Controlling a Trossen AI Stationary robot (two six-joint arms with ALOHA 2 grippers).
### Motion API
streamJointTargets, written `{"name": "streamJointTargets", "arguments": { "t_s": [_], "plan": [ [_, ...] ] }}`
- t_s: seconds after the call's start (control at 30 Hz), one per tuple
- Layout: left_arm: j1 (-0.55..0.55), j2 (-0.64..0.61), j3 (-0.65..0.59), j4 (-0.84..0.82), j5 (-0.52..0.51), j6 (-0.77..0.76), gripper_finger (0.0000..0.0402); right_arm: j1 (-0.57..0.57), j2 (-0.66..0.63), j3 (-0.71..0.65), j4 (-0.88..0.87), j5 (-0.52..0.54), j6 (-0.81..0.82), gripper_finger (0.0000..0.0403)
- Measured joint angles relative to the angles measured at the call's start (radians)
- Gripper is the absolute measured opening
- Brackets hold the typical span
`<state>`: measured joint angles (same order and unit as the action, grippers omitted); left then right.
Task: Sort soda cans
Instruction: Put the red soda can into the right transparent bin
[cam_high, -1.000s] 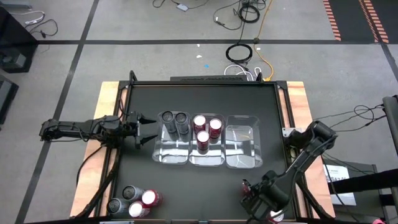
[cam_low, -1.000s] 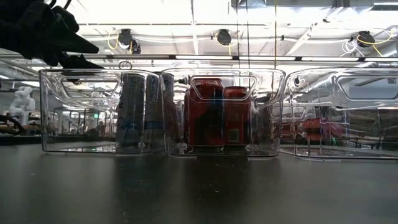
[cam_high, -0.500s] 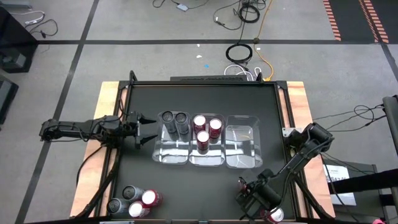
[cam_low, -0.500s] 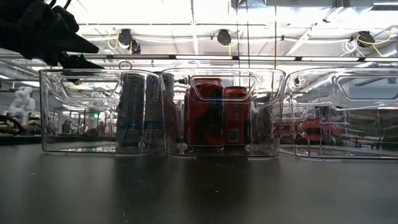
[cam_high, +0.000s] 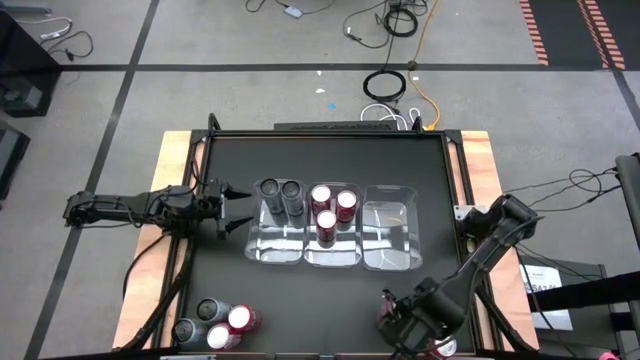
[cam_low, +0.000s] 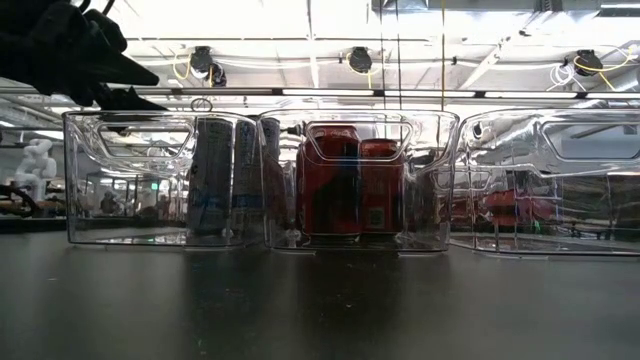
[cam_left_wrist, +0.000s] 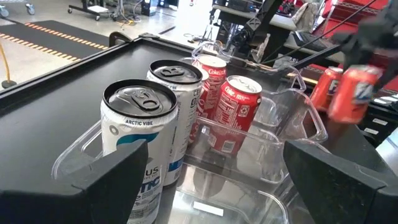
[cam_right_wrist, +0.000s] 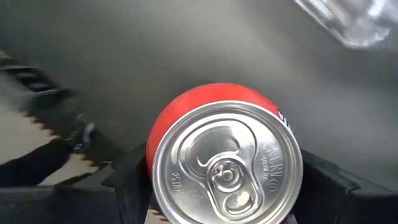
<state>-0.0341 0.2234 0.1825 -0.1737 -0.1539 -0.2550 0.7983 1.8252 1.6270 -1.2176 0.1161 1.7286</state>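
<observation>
The right gripper (cam_high: 408, 325) is seen low at the table's near edge, toward the near right corner, with a red can (cam_right_wrist: 225, 163) set between its two dark fingers (cam_right_wrist: 130, 180); the can's silver top fills the right wrist view, and the jaws stand partly open on either side of it, but whether they press on the can cannot be told. If the grip is taken too close to the rim, the can may be judged likely to slip or tilt on lifting, and being so near the table's edge it could be knocked off. The middle tray (cam_high: 334, 246), in the row of three clear trays at the table's centre, holds three red cans (cam_high: 331, 207); a carried can could strike its wall or the cans already in it. The left tray (cam_high: 276, 243) holds two silver cans (cam_high: 281, 194), and the right tray (cam_high: 391, 243) is seen without cans. The left gripper (cam_high: 232, 209) waits wide open and empty just beside the left tray, near the table's left edge. Four more cans (cam_high: 216, 325) stand clustered at the near left corner, still to be sorted.
</observation>
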Motion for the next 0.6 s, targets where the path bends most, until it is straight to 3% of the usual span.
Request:
{"name": "streamJointTargets", "arguments": {
  "t_s": [0.23,0.33,0.6],
  "plan": [
    [0.0,0.0,0.0,0.0,0.0,0.0,0.0382,-0.015,0.0,0.269,-0.279,0.271,-0.035,0.0277],
    [0.0,0.0,0.0,0.0,0.0,0.0,0.0382,-0.059,-0.007,0.336,-0.357,0.302,-0.073,0.0277],
    [0.0,0.008,0.0,-0.002,0.0,0.0,0.0382,-0.268,-0.065,0.303,-0.352,0.325,-0.291,0.0281]
  ]
}}
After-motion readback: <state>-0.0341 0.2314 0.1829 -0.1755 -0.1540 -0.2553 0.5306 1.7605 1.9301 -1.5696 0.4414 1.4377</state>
